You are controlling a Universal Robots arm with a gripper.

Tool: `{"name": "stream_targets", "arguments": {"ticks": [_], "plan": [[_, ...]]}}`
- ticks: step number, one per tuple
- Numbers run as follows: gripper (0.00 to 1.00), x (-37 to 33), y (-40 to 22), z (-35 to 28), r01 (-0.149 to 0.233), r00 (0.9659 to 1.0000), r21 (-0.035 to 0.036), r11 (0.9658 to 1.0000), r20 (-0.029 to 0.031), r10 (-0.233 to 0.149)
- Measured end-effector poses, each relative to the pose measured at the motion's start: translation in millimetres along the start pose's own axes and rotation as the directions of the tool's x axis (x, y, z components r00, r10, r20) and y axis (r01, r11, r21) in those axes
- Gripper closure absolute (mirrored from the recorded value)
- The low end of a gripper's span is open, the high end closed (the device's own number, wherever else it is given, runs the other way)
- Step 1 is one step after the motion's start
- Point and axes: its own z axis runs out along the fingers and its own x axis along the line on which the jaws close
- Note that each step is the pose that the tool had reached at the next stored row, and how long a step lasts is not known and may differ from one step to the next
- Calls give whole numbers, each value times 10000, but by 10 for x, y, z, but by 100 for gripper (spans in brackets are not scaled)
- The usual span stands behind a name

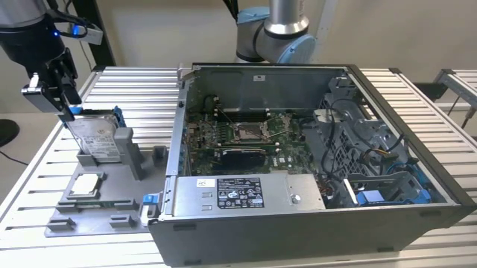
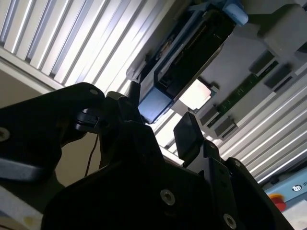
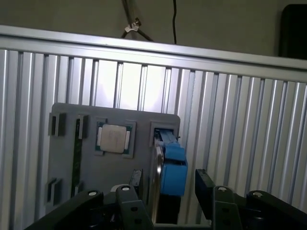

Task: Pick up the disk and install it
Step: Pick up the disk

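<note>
1. The disk (image 1: 97,137) stands on its edge in a grey stand (image 1: 128,146). The stand is on a grey tray (image 1: 111,209) at the exterior view's left, just beside the open computer case (image 1: 402,234).
2. I think it stands up like that so its thin top edge pokes up and the claw can reach both flat sides.
3. The claw (image 1: 67,111) hangs at the top end of the disk. It is open and holds nothing.
4. In the first wrist view, one dark finger (image 3: 136,181) is on each side of the blue frame. There is a gap on both sides, so the claw is not squeezing it.
5. The fingers may be a little way down past the top edge or just above it. It is hard to tell from here.
6. The claw is lined up with the thin way of the disk, so closing it would press on the two flat faces.
7. A small square chip (image 1: 84,184) lies flat in its own pocket on the same tray, near the disk but not touching it. The claw is not over it.
8. The case lies open on the table (image 1: 142,89) with its lid off, so parts can go in from above. The disk is not in it yet.
</note>
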Motion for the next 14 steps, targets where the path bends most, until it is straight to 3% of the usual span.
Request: {"name": "stream_targets", "arguments": {"ticks": [14], "plan": [[0, 6, 1, 129, 100, 9999, -6, 9999, 123, -100]]}}
